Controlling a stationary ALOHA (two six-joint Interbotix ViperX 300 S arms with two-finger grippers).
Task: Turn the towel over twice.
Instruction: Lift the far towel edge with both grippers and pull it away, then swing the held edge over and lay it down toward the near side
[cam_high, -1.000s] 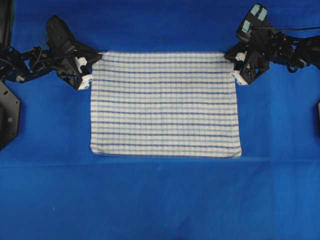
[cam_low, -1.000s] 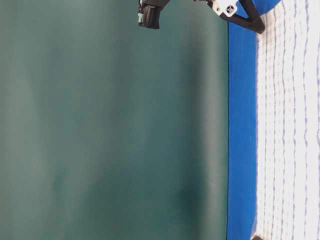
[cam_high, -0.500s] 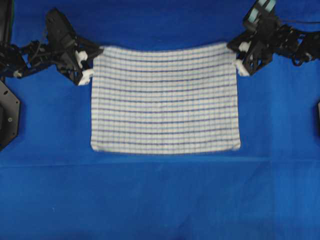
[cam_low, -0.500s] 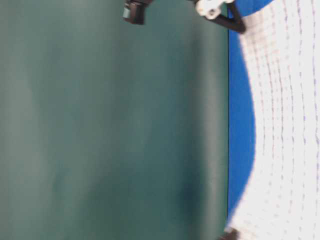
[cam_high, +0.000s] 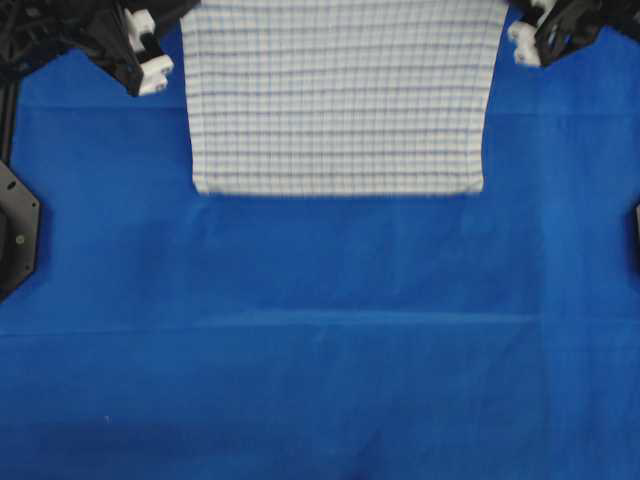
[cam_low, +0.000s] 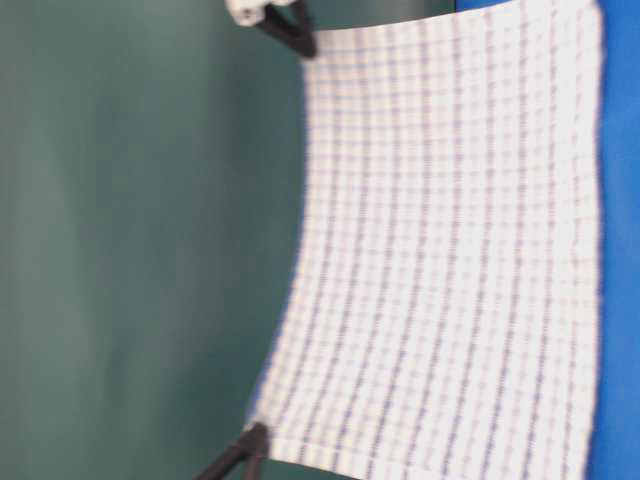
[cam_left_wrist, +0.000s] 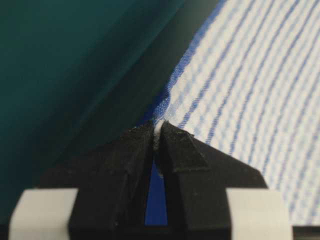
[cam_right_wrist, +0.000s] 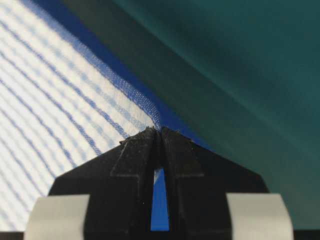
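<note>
The towel (cam_high: 340, 100), white with blue stripes and faint checks, hangs spread out from its two upper corners at the back of the table. My left gripper (cam_high: 180, 14) is shut on its left corner, and my right gripper (cam_high: 508, 8) is shut on its right corner. From table level the towel (cam_low: 450, 250) is a taut sheet between the right gripper (cam_low: 305, 45) and the left gripper (cam_low: 255, 435). Its lower edge is down near the blue sheet. The left wrist view has the left gripper (cam_left_wrist: 157, 127) pinching the hem of the towel (cam_left_wrist: 250, 90). The right gripper (cam_right_wrist: 160, 131) pinches the towel (cam_right_wrist: 50, 90) likewise.
A plain blue sheet (cam_high: 320, 350) covers the whole table. Black arm bases stand at the left edge (cam_high: 15, 230) and the right edge (cam_high: 636, 225). A dark green backdrop (cam_low: 120, 250) rises behind the table.
Both grippers have risen and moved back with the towel's far corners. The towel went from lying flat to hanging, and its near edge slid toward the back.
</note>
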